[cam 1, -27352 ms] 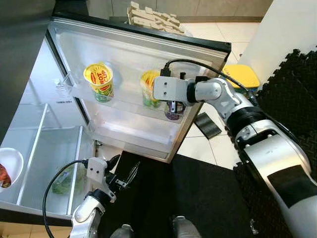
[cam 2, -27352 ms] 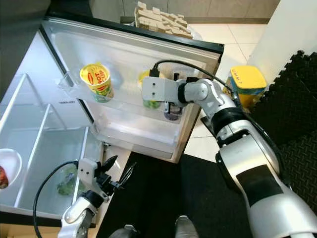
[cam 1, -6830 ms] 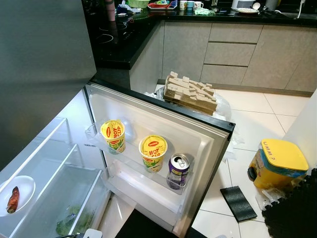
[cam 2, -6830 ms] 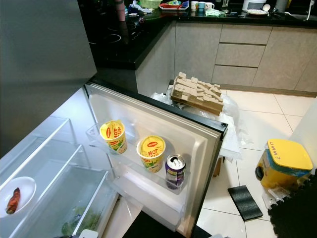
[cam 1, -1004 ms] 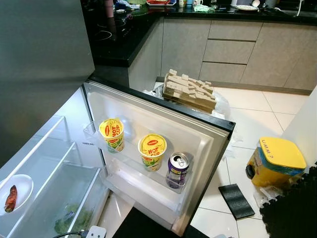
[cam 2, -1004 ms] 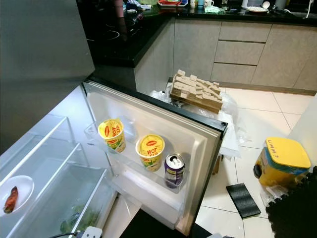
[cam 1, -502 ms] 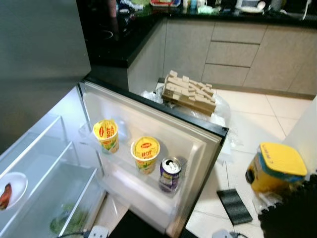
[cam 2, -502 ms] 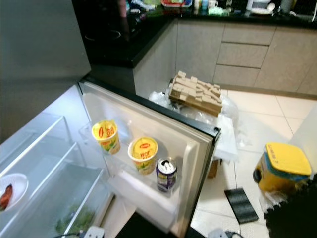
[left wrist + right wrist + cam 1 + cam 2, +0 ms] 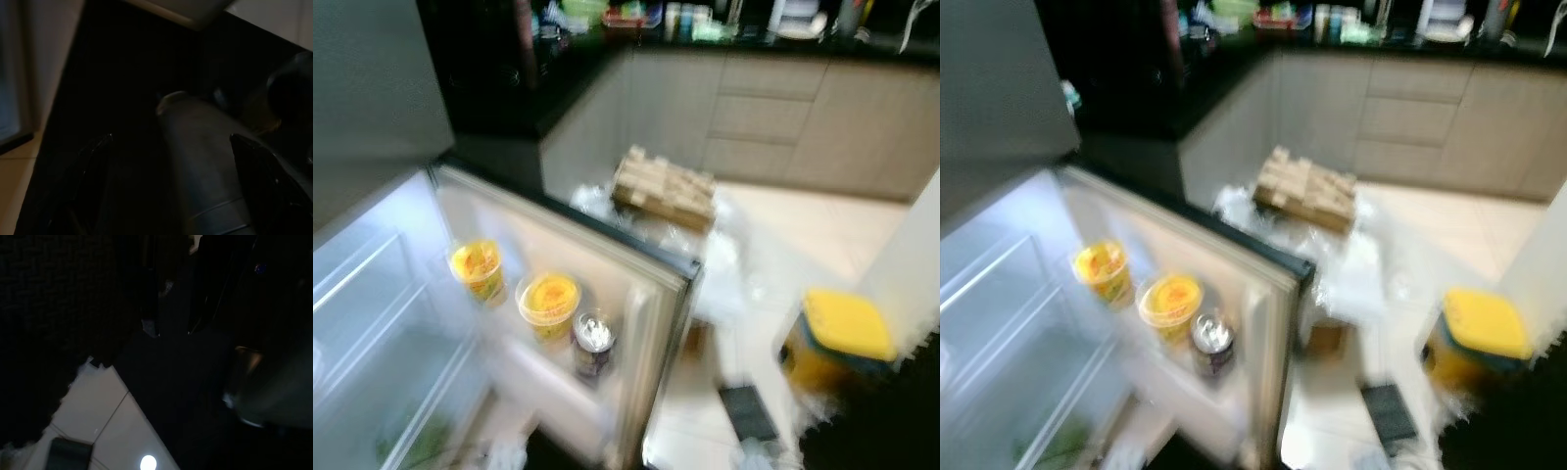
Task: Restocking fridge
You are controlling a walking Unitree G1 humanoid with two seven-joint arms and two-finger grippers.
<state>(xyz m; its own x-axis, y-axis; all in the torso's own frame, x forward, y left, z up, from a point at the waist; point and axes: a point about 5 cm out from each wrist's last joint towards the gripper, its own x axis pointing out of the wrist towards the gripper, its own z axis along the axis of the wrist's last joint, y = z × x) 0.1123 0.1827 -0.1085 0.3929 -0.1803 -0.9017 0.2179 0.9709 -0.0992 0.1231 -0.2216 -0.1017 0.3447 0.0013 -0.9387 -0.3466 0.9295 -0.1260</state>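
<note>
The head views are blurred. The fridge door (image 9: 607,230) stands wide open on the left. Its shelf holds two yellow noodle cups (image 9: 477,269) (image 9: 548,299) and a purple can (image 9: 594,343), all upright in a row. The lit fridge interior (image 9: 372,294) has clear shelves, with greens (image 9: 411,446) in the bottom drawer. Both arms hang low. In the dark left wrist view my left gripper (image 9: 171,137) is open over the black mat, beside my leg. In the right wrist view my right gripper (image 9: 171,330) is open and empty above mat and white tile.
A pale cardboard stack (image 9: 664,186) on plastic wrap lies behind the door. A yellow-lidded bin (image 9: 837,338) and a dark flat pad (image 9: 749,411) are on the tiled floor to the right. Black foam mat (image 9: 891,431) is at the lower right, grey cabinets (image 9: 773,117) at the back.
The camera has swung to the right and the picture has blurred, so the fridge sits further left. My right gripper, at the can long ago, has withdrawn. The cups and can have not moved.
</note>
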